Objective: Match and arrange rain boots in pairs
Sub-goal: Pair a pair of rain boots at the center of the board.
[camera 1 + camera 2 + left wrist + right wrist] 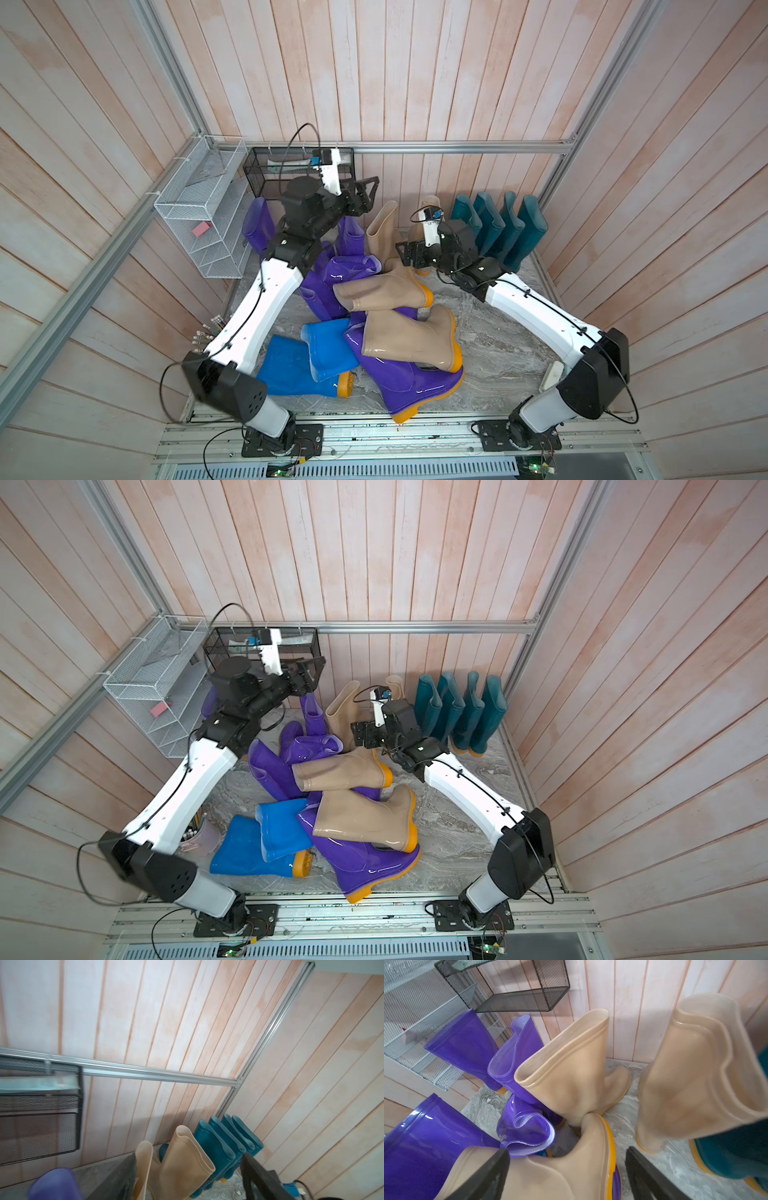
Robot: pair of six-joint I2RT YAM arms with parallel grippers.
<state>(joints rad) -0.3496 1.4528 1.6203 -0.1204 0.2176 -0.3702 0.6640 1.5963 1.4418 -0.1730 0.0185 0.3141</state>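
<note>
Rain boots point(409, 336) crowd the marble desk point(498, 345) before us. Four teal boots point(498, 228) stand upright in a row against the back wall at the far right, two beige boots point(382, 232) stand near them, and purple boots point(399, 382), blue boots point(307, 365) and two more beige ones lie heaped in the middle. We find the left fingers point(368, 183) released and empty, raised near the black mesh basket point(299, 166), while the right fingers point(402, 249) hang spread wide well above the table by the toe of a fallen beige boot point(382, 293), clasping nothing.
</note>
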